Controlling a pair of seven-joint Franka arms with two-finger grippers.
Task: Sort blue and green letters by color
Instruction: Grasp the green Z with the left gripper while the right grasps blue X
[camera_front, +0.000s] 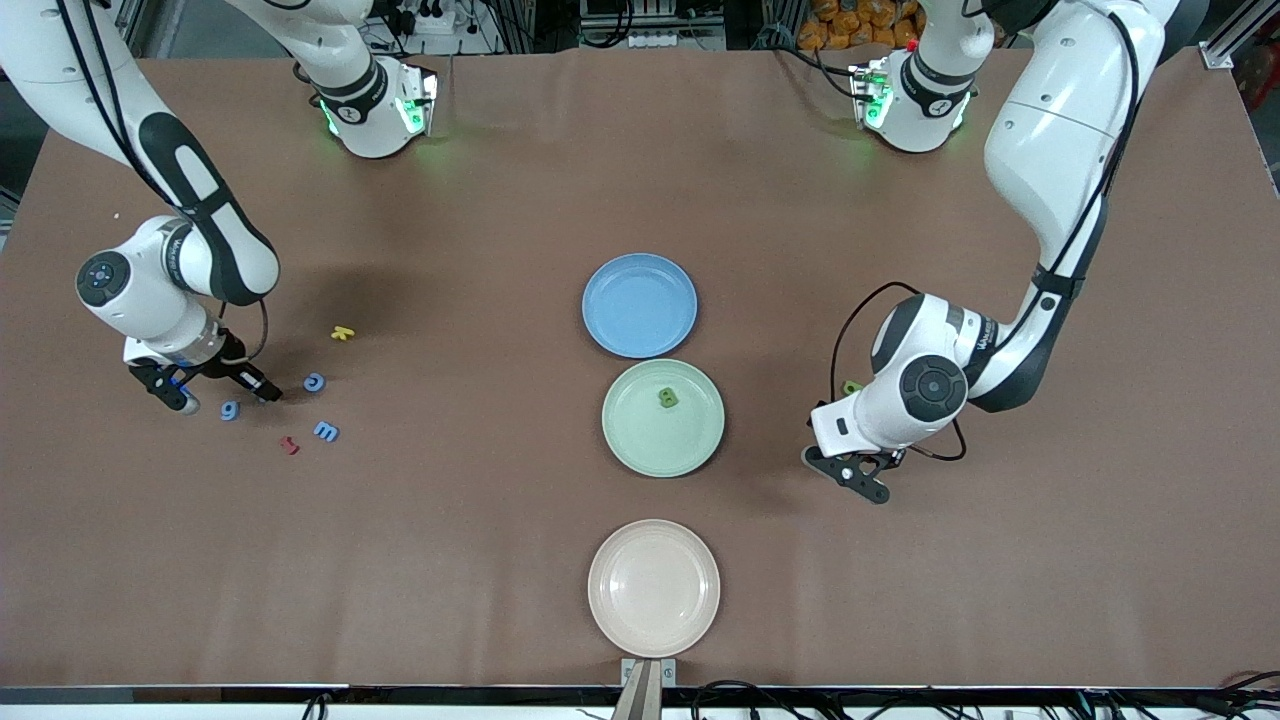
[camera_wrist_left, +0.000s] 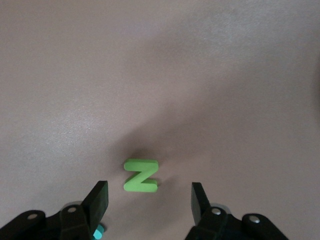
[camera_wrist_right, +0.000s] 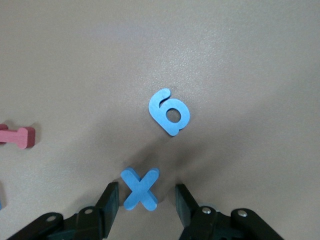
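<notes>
The right gripper (camera_wrist_right: 146, 200) is sitting low near the table's right-arm edge, its part-open jaws flanking a flat blue foam X (camera_wrist_right: 140, 188) without gripping it. The left gripper (camera_wrist_left: 150, 197) is hovering, jaws wide, empty, over a green foam Z (camera_wrist_left: 141, 175) lying toward the left-arm edge.

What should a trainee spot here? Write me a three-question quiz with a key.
1. True or false: the blue plate holds a letter.
2. Which letter lies on the table between the left hand's open fingers? A) green Z B) orange Q C) purple W
3. Fill in: the right hand straddles a blue letter ___.
Key: 1 false; 2 A; 3 X, the blue X.
</notes>
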